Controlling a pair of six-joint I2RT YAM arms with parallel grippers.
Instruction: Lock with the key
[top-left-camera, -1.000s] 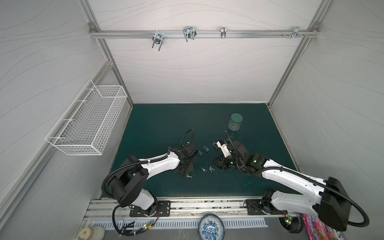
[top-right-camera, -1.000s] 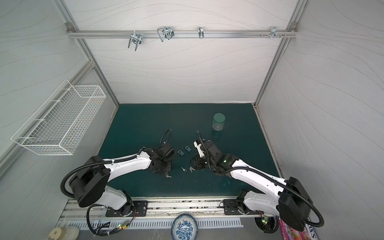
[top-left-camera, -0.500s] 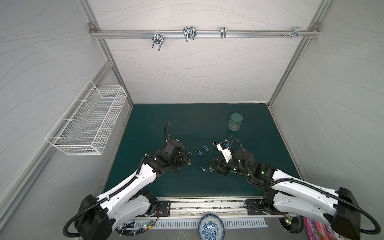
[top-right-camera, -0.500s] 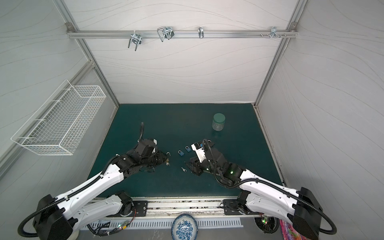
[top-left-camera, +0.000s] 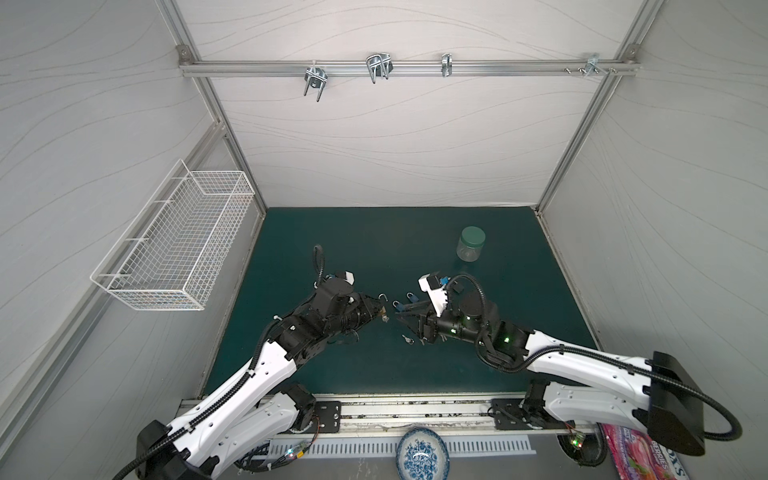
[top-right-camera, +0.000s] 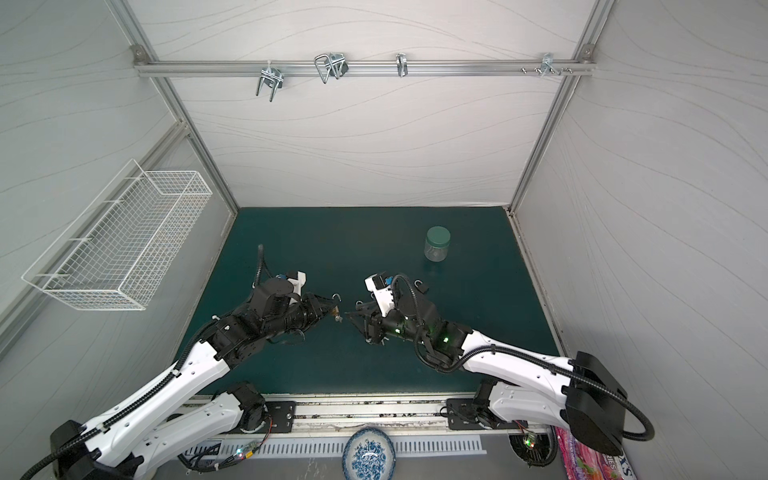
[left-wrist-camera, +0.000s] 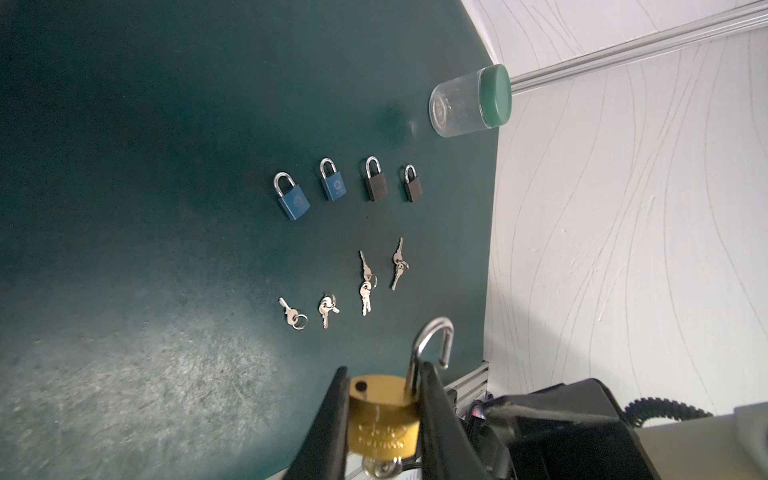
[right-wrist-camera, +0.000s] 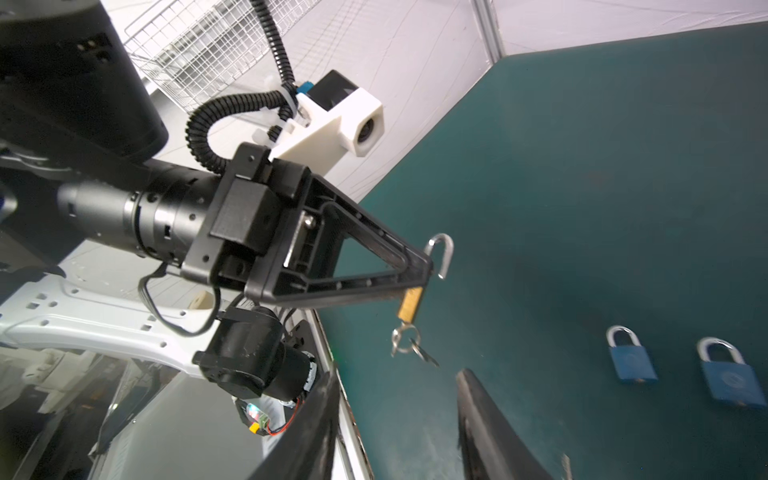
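Detail comes mostly from the wrist views. The left wrist view shows the brass padlock (left-wrist-camera: 382, 419) clamped across its flat body by the left gripper (left-wrist-camera: 384, 370). Its steel shackle (left-wrist-camera: 432, 345) is swung open, with one leg free and an empty hole showing on the top face. The same view shows two blue padlocks (left-wrist-camera: 293, 199) and two black padlocks (left-wrist-camera: 376, 183) lying in a row on the green mat (left-wrist-camera: 124, 249), all with shackles closed. Four small key sets (left-wrist-camera: 365, 286) lie in a second row near them. In both top views these are only specks, partly behind the arms.

The right wrist view shows what the left one barely catches: a key (right-wrist-camera: 401, 332) seated in the underside of the brass body, with a ring and a second key dangling from it. The right gripper (right-wrist-camera: 399, 376) is spread with nothing between its jaws. The key hangs just beyond its tips and does not touch them.

In a top view the padlock (top-left-camera: 384, 311) is held clear of the mat near the middle, shackle towards 12 o'clock and key towards 6. The right gripper (top-left-camera: 401, 318) is near it at 3 o'clock but apart from it. A green-lidded jar (top-left-camera: 471, 245) stands well away at about 2 o'clock.
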